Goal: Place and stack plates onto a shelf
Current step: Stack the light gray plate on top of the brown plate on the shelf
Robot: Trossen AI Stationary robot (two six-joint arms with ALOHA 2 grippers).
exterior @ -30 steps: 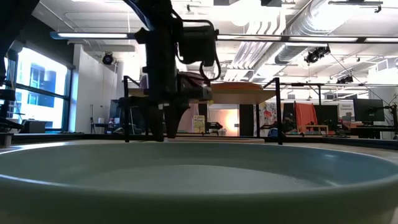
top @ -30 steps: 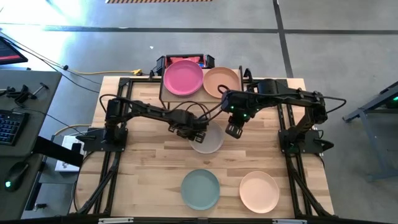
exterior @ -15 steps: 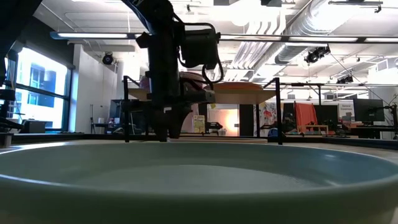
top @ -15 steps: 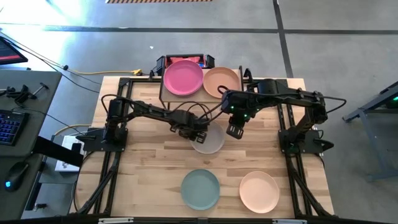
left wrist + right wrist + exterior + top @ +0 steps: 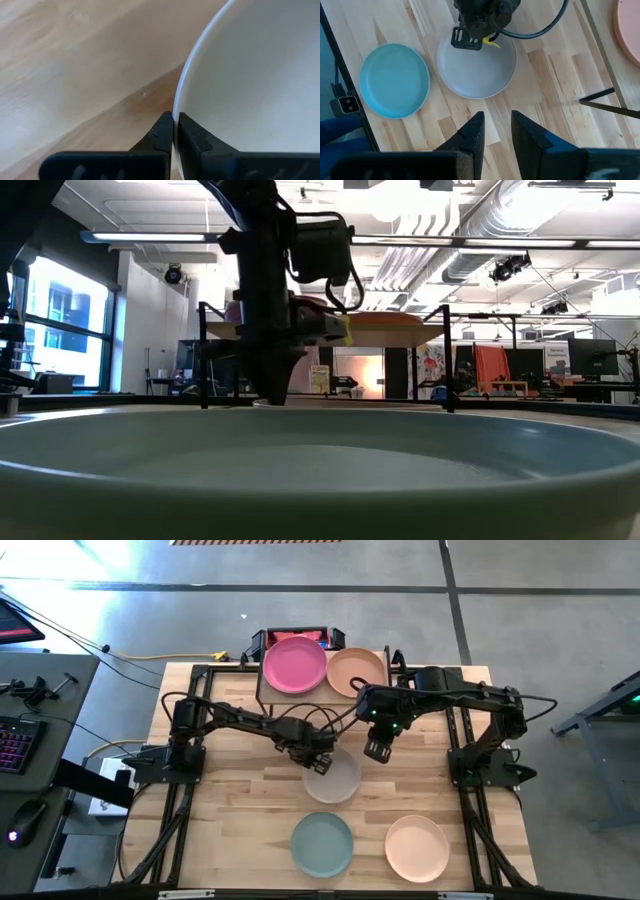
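Grey plate point(image 5: 332, 778) lay flat on the tabletop point(image 5: 230, 830), its left rim pinched by the left gripper point(image 5: 317, 757). From there the shelf point(image 5: 264, 692) stood beyond the plate, toward the table's far edge, while the right gripper point(image 5: 374, 751) hung partly open just beside.

Robotics lab in an open industrial hall

A butcher-block table point(image 5: 250, 810) on black framing stands on a polished grey concrete floor point(image 5: 520, 610) at the centre of the overhead frame, two dark robot arms point(image 5: 240, 720) bolted to it; at the left edge, a desk point(image 5: 40, 700) carries a keyboard point(image 5: 12, 743) and a mouse point(image 5: 30, 815), with cables point(image 5: 140, 652) trailing across the floor. In the table-level frame, exposed silver ducts point(image 5: 520, 220) and strip lights point(image 5: 150, 238) run along the top, a tall window point(image 5: 60, 330) glows at left, and monitors point(image 5: 590, 358) line benches at right.
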